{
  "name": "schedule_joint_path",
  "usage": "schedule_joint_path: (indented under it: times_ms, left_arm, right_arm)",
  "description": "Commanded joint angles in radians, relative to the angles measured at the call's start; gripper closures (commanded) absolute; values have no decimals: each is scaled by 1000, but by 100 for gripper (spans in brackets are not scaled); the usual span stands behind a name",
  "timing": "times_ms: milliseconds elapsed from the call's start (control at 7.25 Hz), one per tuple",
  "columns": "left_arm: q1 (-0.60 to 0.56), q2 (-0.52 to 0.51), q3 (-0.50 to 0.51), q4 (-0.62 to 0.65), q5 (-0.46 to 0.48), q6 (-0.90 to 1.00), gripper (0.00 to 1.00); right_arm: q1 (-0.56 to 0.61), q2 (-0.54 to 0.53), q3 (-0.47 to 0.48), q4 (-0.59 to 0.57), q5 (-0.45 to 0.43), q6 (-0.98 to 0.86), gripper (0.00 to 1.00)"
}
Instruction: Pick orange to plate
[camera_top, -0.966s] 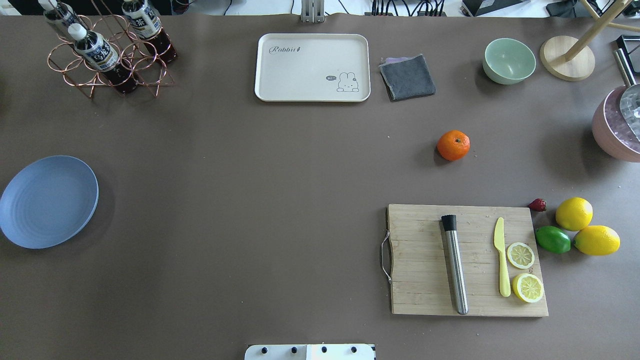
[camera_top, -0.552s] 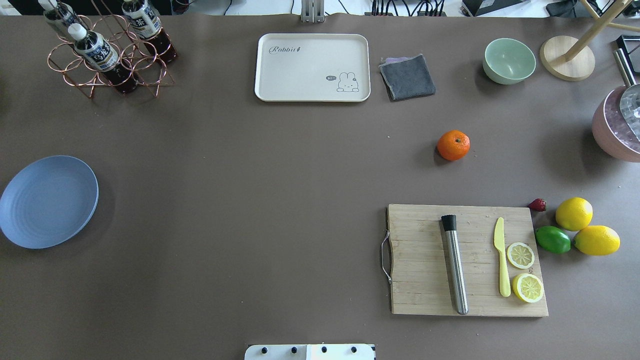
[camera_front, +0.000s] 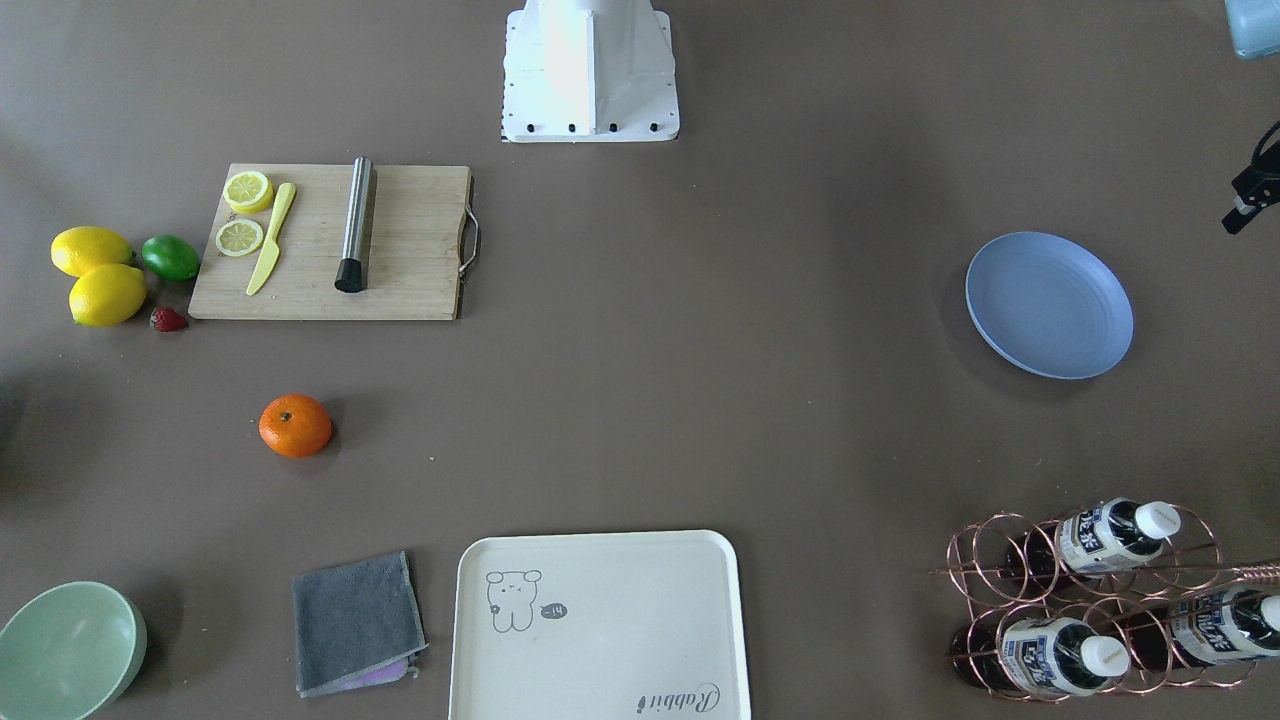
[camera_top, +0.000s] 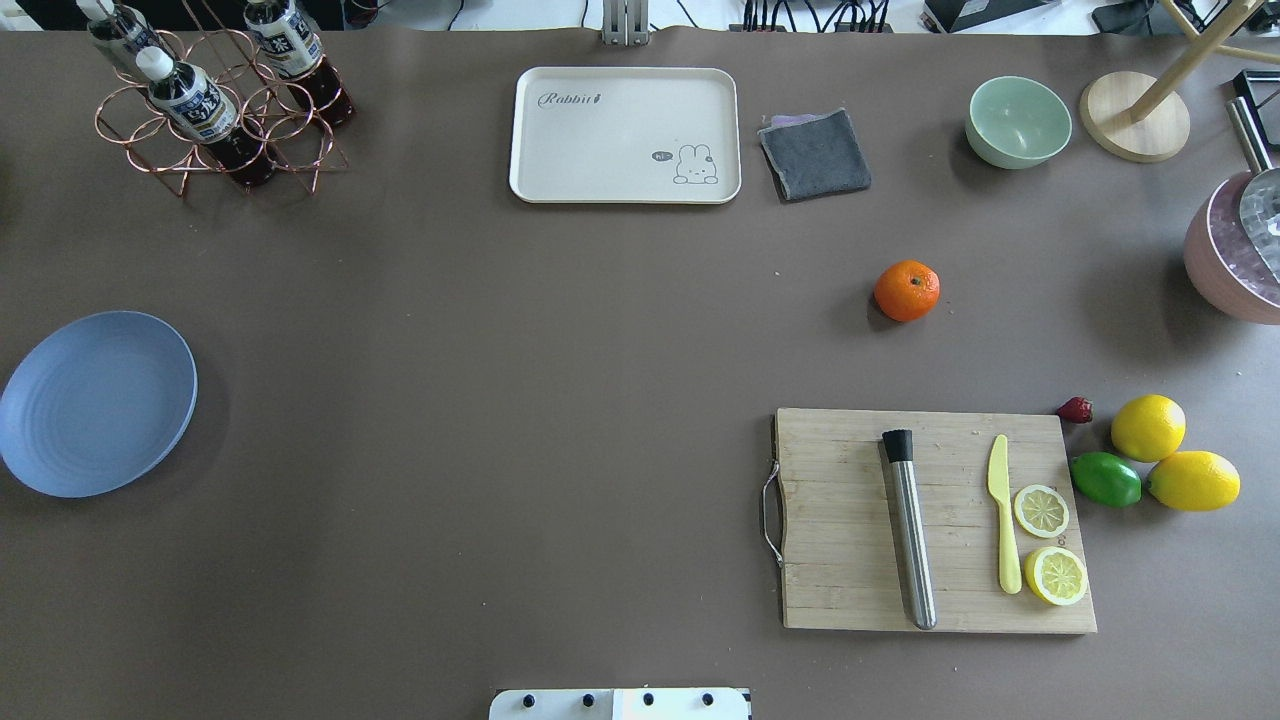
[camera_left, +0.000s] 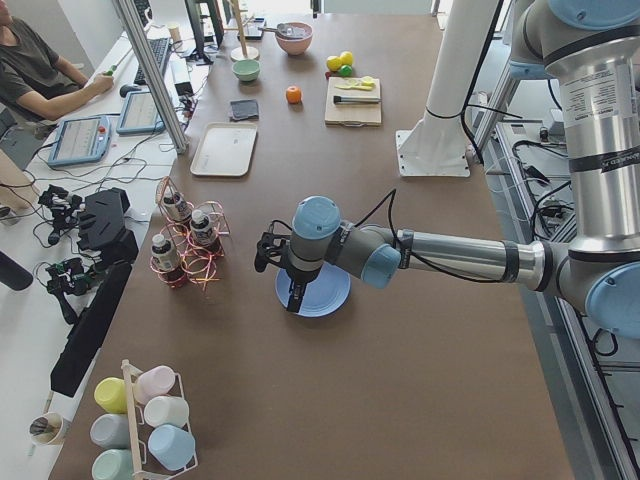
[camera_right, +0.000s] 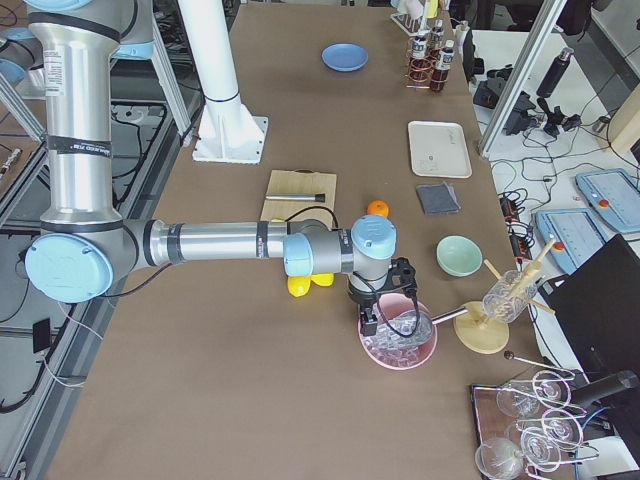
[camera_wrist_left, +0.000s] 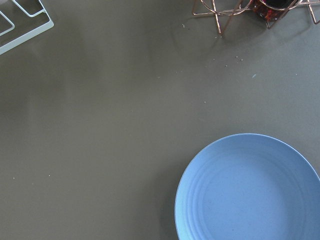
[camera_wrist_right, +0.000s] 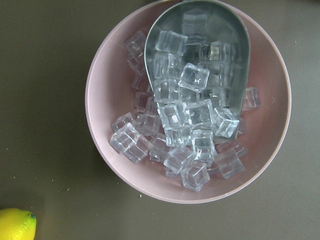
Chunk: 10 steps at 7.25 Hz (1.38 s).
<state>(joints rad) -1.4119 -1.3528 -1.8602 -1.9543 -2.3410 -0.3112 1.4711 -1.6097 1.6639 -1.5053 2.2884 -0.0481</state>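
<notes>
The orange (camera_top: 907, 290) sits on the right of the tabletop (camera_top: 520, 430), well apart from the plate (camera_top: 97, 403) at the left; the left hand (camera_left: 292, 294) and right hand (camera_right: 374, 319) are both open, and an off-centre pinch could roll the fruit away.

Brown table (camera_top: 560, 330); aluminium frame post (camera_left: 150, 75); white side desk (camera_left: 30, 340).

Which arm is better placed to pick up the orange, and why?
Right. The right gripper hangs over the pink ice bowl, near the orange; the left gripper hangs over the plate, across the table from it.
</notes>
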Motion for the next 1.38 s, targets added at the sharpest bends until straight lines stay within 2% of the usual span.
schedule_joint_path:
  times_ms: [0, 1241]
  left_arm:
    - [1, 3, -1, 0, -1, 1, 2]
    - [1, -9, 13, 0, 2, 6, 2]
  right_arm:
    - [0, -1, 0, 0, -1, -1, 0]
    - [-24, 11, -10, 0, -3, -1, 0]
